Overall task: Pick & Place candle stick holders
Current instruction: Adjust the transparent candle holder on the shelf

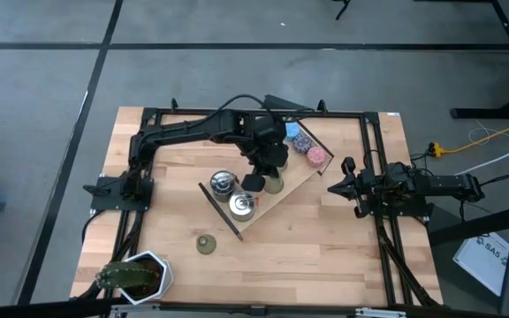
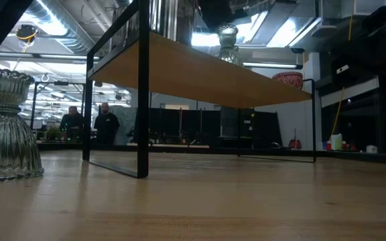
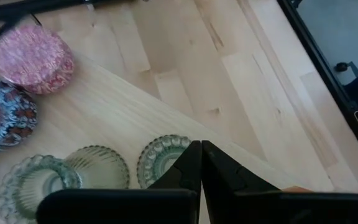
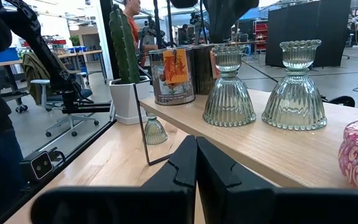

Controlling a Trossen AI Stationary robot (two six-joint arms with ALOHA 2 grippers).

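Observation:
Two olive-green ribbed candle stick holders (image 4: 229, 84) (image 4: 295, 87) stand upright on their wide bases on a raised wooden shelf (image 4: 241, 143). They also show in the left wrist view (image 3: 160, 158) (image 3: 98, 165). The high view shows one holder (image 1: 275, 183); my left arm hides part of the other. A third holder (image 1: 205, 244) stands on the table in front of the shelf, large in the low view (image 2: 5, 127). My left gripper (image 3: 201, 149) (image 1: 263, 179) is shut, just above and beside one shelf holder. My right gripper (image 4: 196, 144) (image 1: 338, 187) is shut and empty at the table's right.
Two silver tins (image 1: 224, 183) (image 1: 241, 205) stand on the shelf's near-left end. Glittery pucks (image 1: 315, 157) (image 1: 300, 137) lie at its far right end. A potted cactus (image 1: 135, 276) stands at the near left corner. People show in the room behind (image 2: 106, 124).

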